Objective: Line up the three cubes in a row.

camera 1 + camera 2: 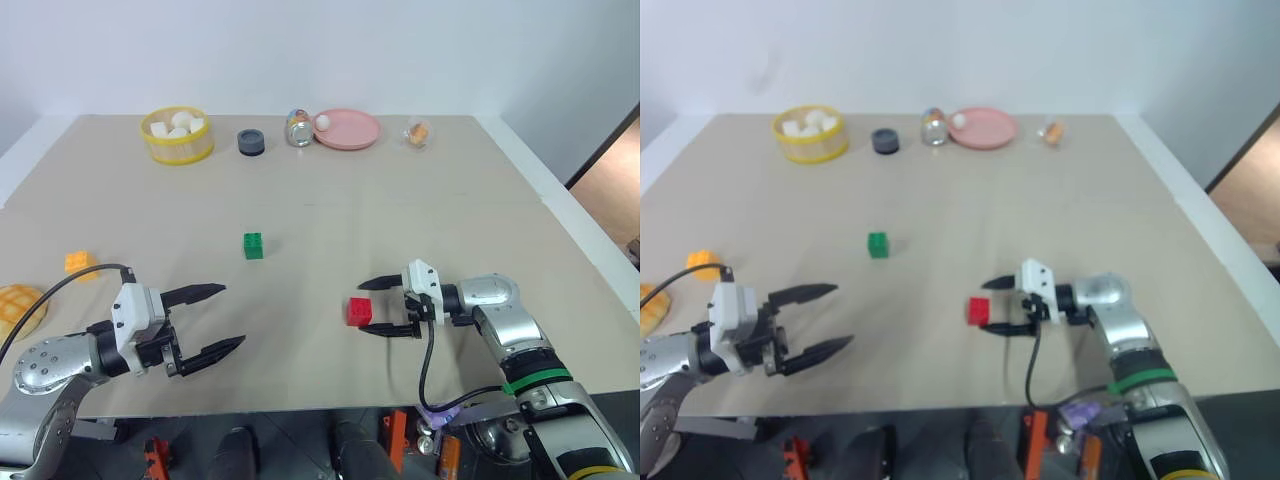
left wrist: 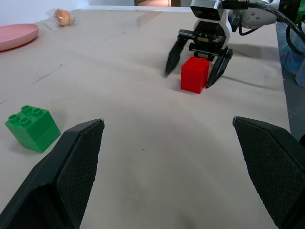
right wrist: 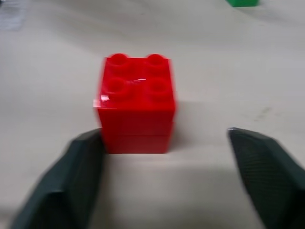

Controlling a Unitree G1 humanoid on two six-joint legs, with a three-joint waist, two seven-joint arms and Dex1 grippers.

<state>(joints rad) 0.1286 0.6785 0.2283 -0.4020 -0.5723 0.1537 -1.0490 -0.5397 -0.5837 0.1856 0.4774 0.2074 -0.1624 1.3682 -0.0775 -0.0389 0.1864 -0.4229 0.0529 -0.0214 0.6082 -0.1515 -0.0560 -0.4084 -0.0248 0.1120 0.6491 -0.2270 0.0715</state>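
Observation:
The red cube (image 1: 359, 311) stands on the table between the spread fingers of my right gripper (image 1: 363, 308), which is open; in the right wrist view the red cube (image 3: 136, 102) sits close to one finger (image 3: 71, 181) and well clear of the other. Farther back and to the left rests the green cube (image 1: 253, 245). The orange-yellow cube (image 1: 79, 262) lies near the table's left side. My left gripper (image 1: 232, 315) hovers open and empty near the front edge, pointing toward the red cube (image 2: 194, 74), with the green cube (image 2: 29, 128) off to one side.
Along the far edge stand a yellow basket (image 1: 177, 148) of white chunks, a dark round cap (image 1: 251, 142), a can (image 1: 299, 127), a pink plate (image 1: 355, 132) with a white ball, and a wrapped item (image 1: 417, 132). A yellow checkered bun (image 1: 18, 305) lies at the left edge.

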